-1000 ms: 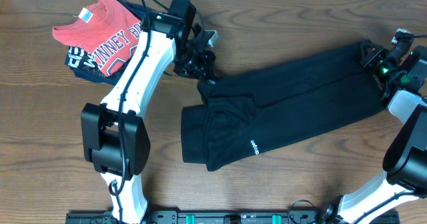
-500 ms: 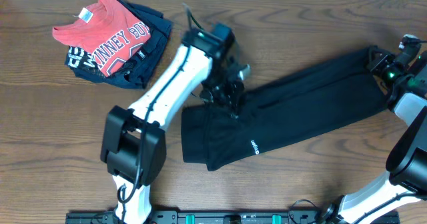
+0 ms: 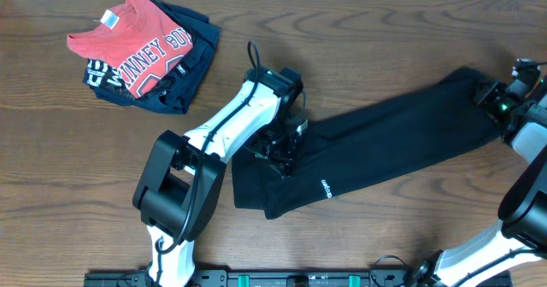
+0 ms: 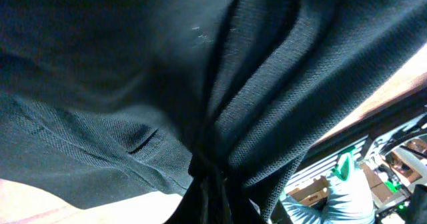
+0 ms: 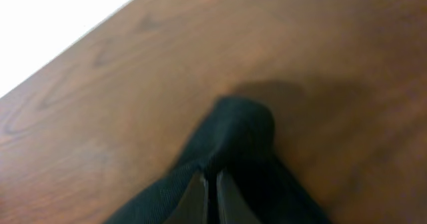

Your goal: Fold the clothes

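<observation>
The black T-shirt (image 3: 385, 142) lies on the bench (image 3: 359, 31) as a long, narrow band, running on a slant between the two arms. The left pincer (image 3: 280, 157) is down on the wider end of that band, pressed together on a bunch of the cloth. In the left wrist view, dark knit fabric fills almost the whole picture and gathers into tight folds right at the pincer; the fingers themselves are hard to make out against the black. A small white logo (image 3: 326, 188) shows on the shirt just beside the left pincer, on the side toward the robot's base. The folded lower edge of the shirt spreads out beyond the pincer on that same side.

The right pincer (image 3: 494, 96) is at the opposite, narrower end of the band, well apart from the left one. It is pinching the tip of the shirt: the right wrist view shows the two fingers close together with a rounded hump of black cloth rising just ahead of them, and bare brown wood around it.

A red T-shirt (image 3: 128, 39) with white lettering lies on top of a navy garment (image 3: 184, 82), well away from the left pincer, toward the far left corner of the bench. Neither pincer touches that pile.
</observation>
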Available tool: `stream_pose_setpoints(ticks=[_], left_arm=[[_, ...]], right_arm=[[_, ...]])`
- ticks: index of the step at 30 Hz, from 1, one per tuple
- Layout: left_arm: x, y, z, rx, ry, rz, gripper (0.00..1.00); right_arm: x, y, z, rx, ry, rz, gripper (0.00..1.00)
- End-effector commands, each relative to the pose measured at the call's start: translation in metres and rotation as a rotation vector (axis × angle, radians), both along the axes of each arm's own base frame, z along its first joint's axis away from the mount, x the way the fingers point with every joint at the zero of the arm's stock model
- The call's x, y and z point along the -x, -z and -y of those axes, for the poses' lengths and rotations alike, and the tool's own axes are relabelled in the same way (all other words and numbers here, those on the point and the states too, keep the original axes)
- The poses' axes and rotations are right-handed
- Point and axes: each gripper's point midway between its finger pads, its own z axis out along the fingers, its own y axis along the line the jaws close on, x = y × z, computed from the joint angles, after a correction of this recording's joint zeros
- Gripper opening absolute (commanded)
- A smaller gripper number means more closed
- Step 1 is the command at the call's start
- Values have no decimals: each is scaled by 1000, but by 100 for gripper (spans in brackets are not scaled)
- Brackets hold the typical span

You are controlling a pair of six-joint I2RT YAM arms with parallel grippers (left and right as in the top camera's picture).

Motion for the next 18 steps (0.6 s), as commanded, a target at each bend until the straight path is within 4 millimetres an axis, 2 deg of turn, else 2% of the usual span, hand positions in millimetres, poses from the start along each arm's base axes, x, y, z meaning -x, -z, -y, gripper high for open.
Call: stream_pose_setpoints(ticks=[1,10,14,18], left_arm=[[6,0,-4,-30,-4,-3,6],[21,-1,6,-42,39,-14,6],[30,-2,10,-51,69,-24,6],[37,-3,10,-64,81,-39,6]], right_arm=[[9,-2,25,47,67,-26,1],[26,13,32,45,102,-113,2],[31,17,33,31,109,-133,9],[38,18,42,16,130,-135,8]])
